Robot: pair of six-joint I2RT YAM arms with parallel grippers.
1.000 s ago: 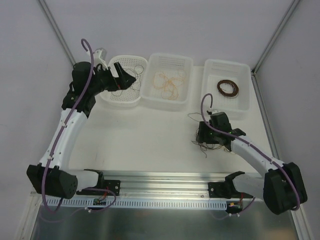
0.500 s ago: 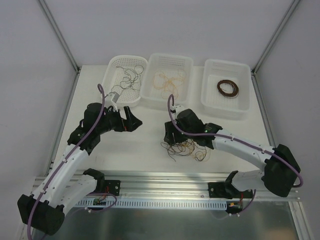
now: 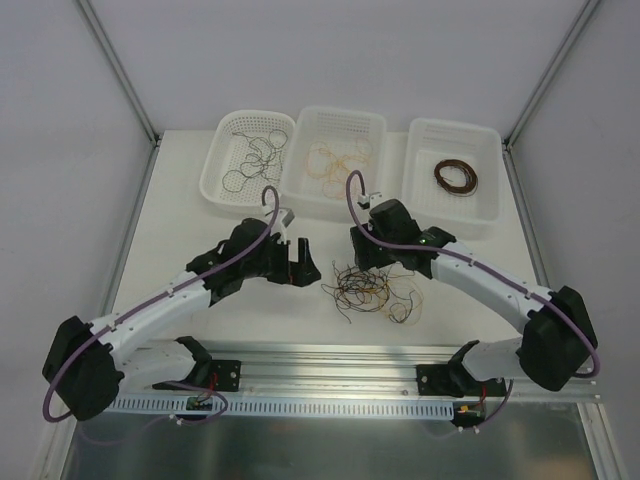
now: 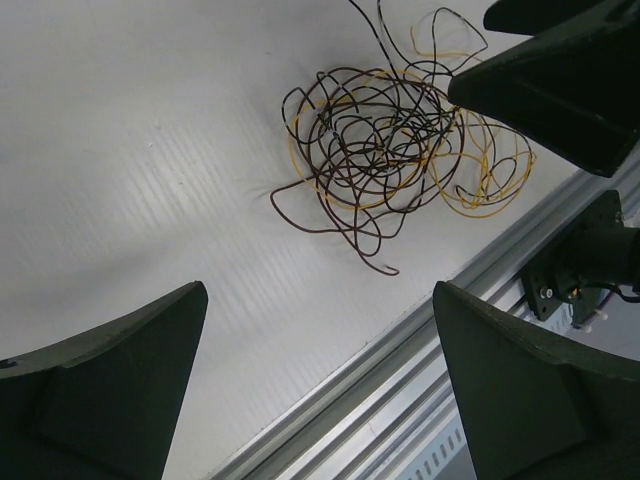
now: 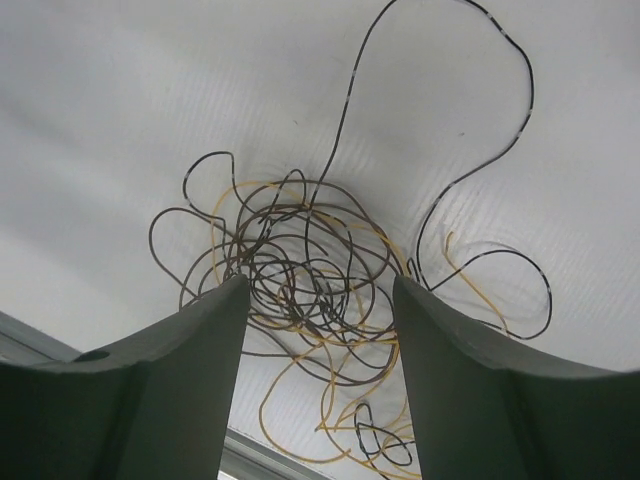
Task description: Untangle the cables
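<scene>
The left end effector (image 4: 315,300) and right end effector (image 5: 320,290) hang open, empty, by the cables (image 3: 368,288); closing on several strands together would likely tighten the knots.

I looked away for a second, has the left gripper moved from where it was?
Yes. The left gripper has left the left basket and come toward the near rail, beside the cables.

Your white surface (image 3: 200,250) carries the cables (image 3: 368,290) as one loose tangle towards its near edge (black, brown and orange-yellow strands looped over one another). Along its far edge you have the left basket (image 3: 240,203), the middle basket (image 3: 325,208) and the right basket (image 3: 475,225) side by side.
</scene>
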